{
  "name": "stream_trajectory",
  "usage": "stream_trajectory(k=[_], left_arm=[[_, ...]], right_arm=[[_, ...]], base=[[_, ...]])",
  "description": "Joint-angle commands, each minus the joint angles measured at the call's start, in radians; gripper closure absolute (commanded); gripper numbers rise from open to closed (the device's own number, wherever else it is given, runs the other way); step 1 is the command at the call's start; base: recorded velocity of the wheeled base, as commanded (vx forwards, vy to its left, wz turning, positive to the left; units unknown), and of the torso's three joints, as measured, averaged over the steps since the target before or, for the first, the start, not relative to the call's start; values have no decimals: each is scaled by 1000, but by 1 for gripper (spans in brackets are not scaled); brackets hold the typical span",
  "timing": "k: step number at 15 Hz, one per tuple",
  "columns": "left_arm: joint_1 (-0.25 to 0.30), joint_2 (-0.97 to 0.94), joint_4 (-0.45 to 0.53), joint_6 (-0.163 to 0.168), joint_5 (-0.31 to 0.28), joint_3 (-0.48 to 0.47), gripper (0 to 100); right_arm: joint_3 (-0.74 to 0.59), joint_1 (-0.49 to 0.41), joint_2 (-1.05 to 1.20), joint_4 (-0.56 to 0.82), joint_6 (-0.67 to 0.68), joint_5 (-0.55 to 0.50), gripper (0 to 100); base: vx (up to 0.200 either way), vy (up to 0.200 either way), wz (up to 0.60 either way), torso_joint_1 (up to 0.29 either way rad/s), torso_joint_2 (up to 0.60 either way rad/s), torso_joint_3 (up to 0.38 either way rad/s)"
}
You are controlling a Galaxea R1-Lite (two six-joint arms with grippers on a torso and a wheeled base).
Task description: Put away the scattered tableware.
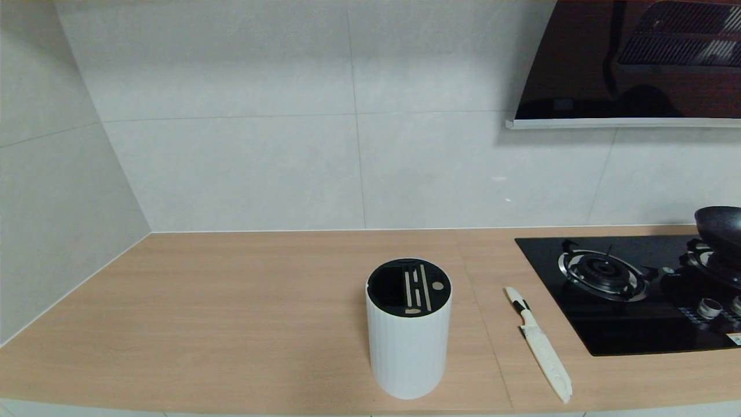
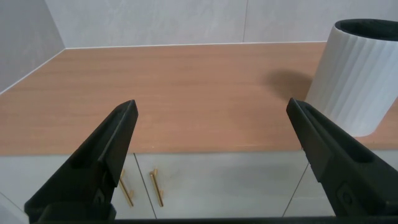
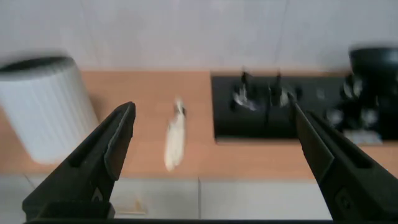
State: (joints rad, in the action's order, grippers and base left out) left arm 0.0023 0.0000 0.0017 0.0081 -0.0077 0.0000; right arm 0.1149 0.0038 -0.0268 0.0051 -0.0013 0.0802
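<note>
A white ribbed cylindrical holder [image 1: 408, 330] with a black slotted top stands near the counter's front edge. A white knife [image 1: 539, 343] with a black band on its handle lies flat to the holder's right, beside the stove. My left gripper [image 2: 211, 118] is open, held off the counter's front edge, with the holder [image 2: 357, 74] ahead of it to one side. My right gripper [image 3: 211, 118] is open too, off the front edge, with the knife [image 3: 175, 137] lying ahead between its fingers' line of sight and the holder [image 3: 46, 106] off to one side.
A black gas stove [image 1: 631, 289] fills the counter's right part, with a dark wok [image 1: 721, 229] on its far burner. A range hood [image 1: 625, 63] hangs above. Tiled walls close the back and left. Cabinet doors with brass handles [image 2: 155, 186] sit below the counter.
</note>
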Motion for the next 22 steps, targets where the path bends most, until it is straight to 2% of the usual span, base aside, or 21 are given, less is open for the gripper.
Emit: stream_trajectory(k=[1,2,4,6,8,11,16,18,22], left_arm=[[1,0,0,0,0,0,0],[1,0,0,0,0,0,0],[1,0,0,0,0,0,0],[1,0,0,0,0,0,0],[-1,0,0,0,0,0,0],[1,0,0,0,0,0,0],[-1,0,0,0,0,0,0],[1,0,0,1,0,0,0],[-1,0,0,0,0,0,0]], right_arm=[[132,4,-240,50,4,138,0],[147,4,-282,49,4,151,0],[273,16,-591,46,4,174,0],[342,70,-751,39,4,170,0],[420,154,-1015,-50,9,141,0],[473,193,-1318,-217,10,85,0],[537,208,-1693,-427,17,-17,0],[534,206,-1774,-491,18,-68,0],[532,225,-1950,-586,17,-94,0]], base=[[0,0,0,0,0,0],[0,0,0,0,0,0],[0,0,0,0,0,0],[0,0,0,0,0,0],[0,0,0,0,0,0],[0,0,0,0,0,0],[0,0,0,0,0,0],[0,0,0,0,0,0],[0,0,0,0,0,0]])
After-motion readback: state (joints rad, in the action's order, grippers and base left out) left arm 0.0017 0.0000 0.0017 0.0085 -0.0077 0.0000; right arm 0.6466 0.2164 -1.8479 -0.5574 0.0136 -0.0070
